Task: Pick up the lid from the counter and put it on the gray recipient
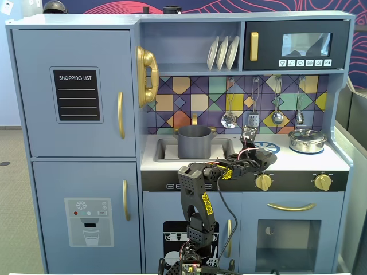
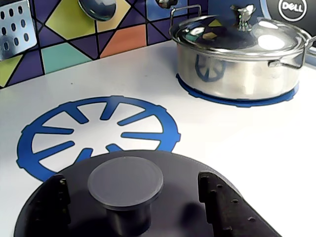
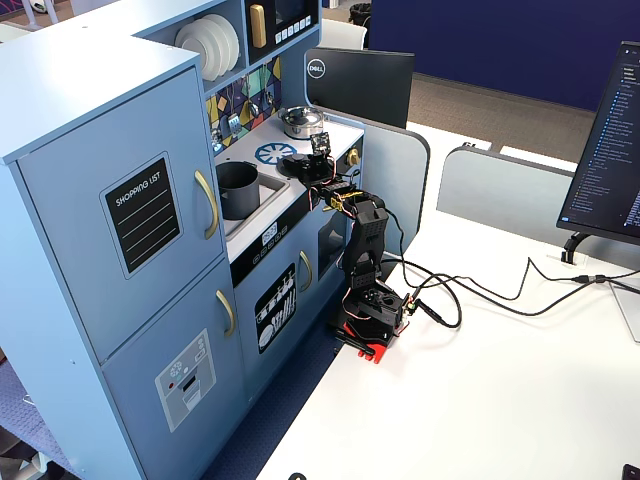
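The lid [image 2: 178,170] is a flat dark gray disc with a round central knob [image 2: 125,180]. It lies on the white counter and overlaps the front edge of a blue burner ring. My gripper [image 2: 132,179] is open, with one finger [image 2: 49,202] left of the knob and one right of it, and a gap on each side. In a fixed view the lid [image 1: 266,156] shows under my gripper [image 1: 255,155]. The tall gray pot [image 1: 194,141] stands uncovered in the sink, left of the gripper; it also shows in the other fixed view [image 3: 238,190].
A shiny silver pot [image 2: 237,54] with its own lid stands on the right burner [image 1: 307,140]. Utensils [image 1: 229,119] hang on the tiled backsplash. The blue burner ring [image 2: 98,131] is printed on the counter. Yellow stove knobs [image 1: 263,181] sit below the counter edge.
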`<state>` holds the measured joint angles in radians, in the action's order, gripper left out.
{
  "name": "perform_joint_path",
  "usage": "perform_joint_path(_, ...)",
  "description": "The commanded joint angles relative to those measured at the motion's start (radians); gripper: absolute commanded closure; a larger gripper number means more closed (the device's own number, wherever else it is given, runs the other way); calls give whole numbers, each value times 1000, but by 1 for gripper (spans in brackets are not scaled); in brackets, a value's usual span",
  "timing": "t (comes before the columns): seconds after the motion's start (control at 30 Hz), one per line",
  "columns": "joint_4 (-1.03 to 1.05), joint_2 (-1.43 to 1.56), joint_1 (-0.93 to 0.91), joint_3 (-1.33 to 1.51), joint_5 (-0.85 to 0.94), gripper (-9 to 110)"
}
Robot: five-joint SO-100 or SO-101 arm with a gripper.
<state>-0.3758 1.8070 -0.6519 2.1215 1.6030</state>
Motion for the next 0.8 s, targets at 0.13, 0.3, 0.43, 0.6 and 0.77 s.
perform_joint_path(0.13,-38,-11,40,-71,-21,93)
perform_joint_path(0.3,-49,-17,55,-71,-34,101)
perform_joint_path(0.43,-55,-9,58,-67,-34,102)
perform_joint_path(0.6,-60,15,63,-81,-20,102)
perform_joint_path(0.77,-15,64,74,-149,-11,102)
